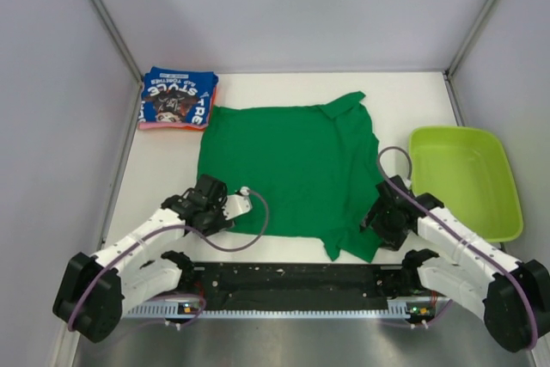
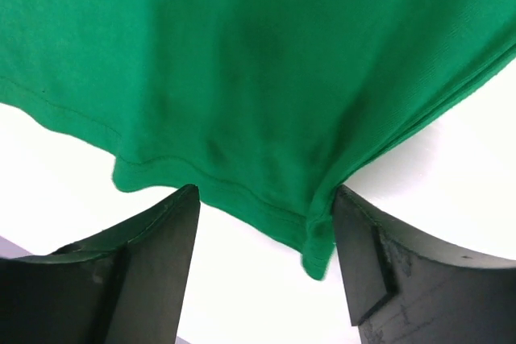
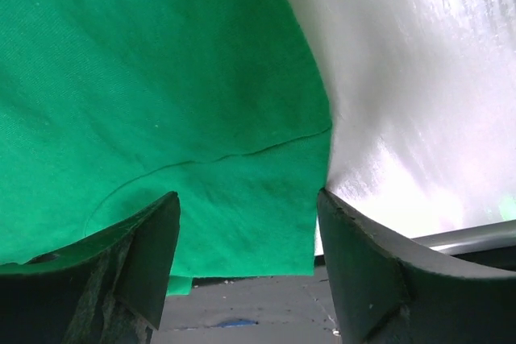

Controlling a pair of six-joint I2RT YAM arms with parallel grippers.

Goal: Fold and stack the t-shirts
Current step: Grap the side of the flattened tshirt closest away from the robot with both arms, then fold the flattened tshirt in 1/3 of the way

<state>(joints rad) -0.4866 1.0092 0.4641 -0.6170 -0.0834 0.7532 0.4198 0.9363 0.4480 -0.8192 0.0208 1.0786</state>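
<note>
A bright green t-shirt (image 1: 288,169) lies spread flat in the middle of the white table. My left gripper (image 1: 230,208) is at its near-left corner. In the left wrist view the gripper (image 2: 264,207) is open, and the hem corner (image 2: 318,239) lies between the fingers, against the right finger (image 2: 379,263). My right gripper (image 1: 378,217) is at the near-right edge. The right wrist view shows this gripper (image 3: 246,199) open, with a flap of green cloth (image 3: 242,223) between its fingers. A folded blue t-shirt (image 1: 176,96) rests on an orange-pink one (image 1: 168,126) at the back left.
A lime-green plastic tub (image 1: 464,180) stands at the right of the table (image 1: 155,178). Grey walls close in the back and both sides. A black rail (image 1: 292,281) runs along the near edge between the arm bases.
</note>
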